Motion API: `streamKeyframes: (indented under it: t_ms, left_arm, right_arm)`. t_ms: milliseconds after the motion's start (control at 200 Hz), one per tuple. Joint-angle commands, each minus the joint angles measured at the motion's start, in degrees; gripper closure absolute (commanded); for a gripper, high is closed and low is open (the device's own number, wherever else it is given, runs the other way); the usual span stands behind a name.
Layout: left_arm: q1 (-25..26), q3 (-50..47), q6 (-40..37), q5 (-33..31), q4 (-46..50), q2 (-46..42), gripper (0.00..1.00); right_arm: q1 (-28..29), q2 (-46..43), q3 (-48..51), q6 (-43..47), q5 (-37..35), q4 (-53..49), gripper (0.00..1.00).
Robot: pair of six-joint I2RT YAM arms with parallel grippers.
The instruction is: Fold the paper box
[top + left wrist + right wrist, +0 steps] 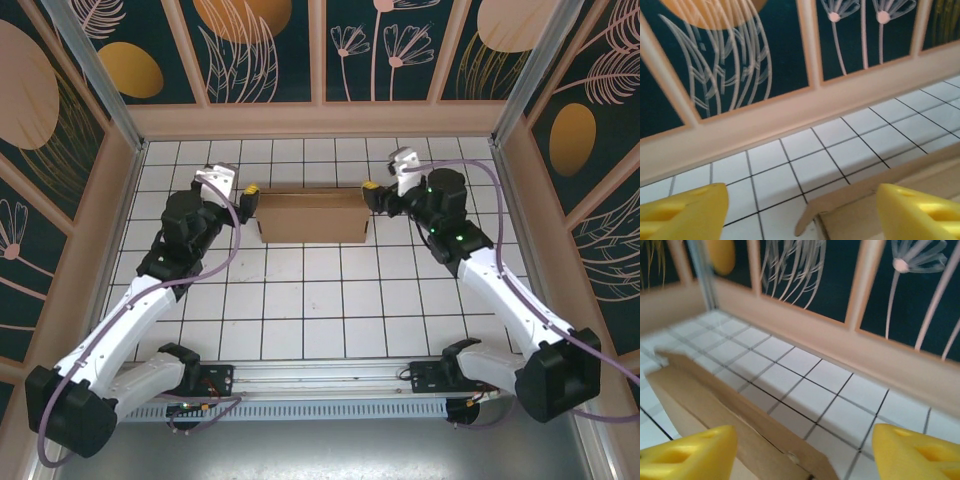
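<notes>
Overhead and wrist views, as I read them from the remote station. The patterned back wall (320,50) closes the far side, with a strip of bare tile between it and the work. The tiled table (320,300) lies open from the middle down to the arm bases (the widest free room I can see). The paper box (311,216) sits in the far half of the table, long side across. From above I see its near face and top edge; its far side is hidden, and both ends are partly covered by the arms. The left gripper (250,190) stands at its left end and the right gripper (370,187) at its right end. At the left gripper (802,212), the jaws are spread, a bent flap of the box (850,220) between them, cut off below. At the right gripper (802,452), the jaws are likewise spread astride the box (705,400). I cannot tell whether any finger touches cardboard.
</notes>
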State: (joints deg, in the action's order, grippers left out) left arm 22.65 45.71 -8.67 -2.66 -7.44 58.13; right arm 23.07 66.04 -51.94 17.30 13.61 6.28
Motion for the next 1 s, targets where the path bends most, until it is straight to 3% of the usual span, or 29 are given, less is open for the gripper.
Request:
streamKeyframes:
  t_ms: [0,100,225,310,380,510,666,806,996]
  left_arm:
    - [-3.7,-0.6,-10.0,11.2,-3.4,2.6,0.29]
    - [-11.0,-1.8,-11.8,24.7,-7.2,5.1,0.28]
    - [-18.2,-10.1,-9.0,38.2,-26.3,3.2,0.25]
    - [-21.1,-8.3,-14.2,45.5,-21.8,5.5,0.24]
    - [-21.1,-5.8,-19.6,46.5,-14.2,7.8,0.25]
    - [-21.7,-6.5,-20.6,49.5,-15.5,11.3,0.33]
    - [-21.7,-4.2,-25.3,50.6,-11.8,16.2,0.5]
    - [-21.7,-2.8,-24.4,48.5,-13.4,19.0,0.54]
    - [-21.7,-0.8,-24.0,47.7,-13.7,22.0,0.64]
  right_arm:
    - [-2.7,1.9,-3.5,19.3,8.9,0.1,0.38]
    - [-6.2,3.4,-3.2,27.9,21.4,-0.4,0.46]
    - [-9.4,7.0,-5.1,33.8,30.1,-2.7,0.47]
    - [-10.8,9.0,-6.8,36.9,32.9,-5.6,0.47]
    - [-11.1,10.5,-8.4,40.2,32.5,-9.1,0.47]
    - [-11.6,12.3,-9.3,42.7,30.0,-10.2,0.49]
    - [-13.2,12.3,-7.5,36.9,30.8,-3.1,0.53]
    - [-13.7,12.6,-5.7,33.5,29.5,1.1,0.61]
    - [-13.9,12.0,-3.0,32.0,28.0,3.0,0.62]
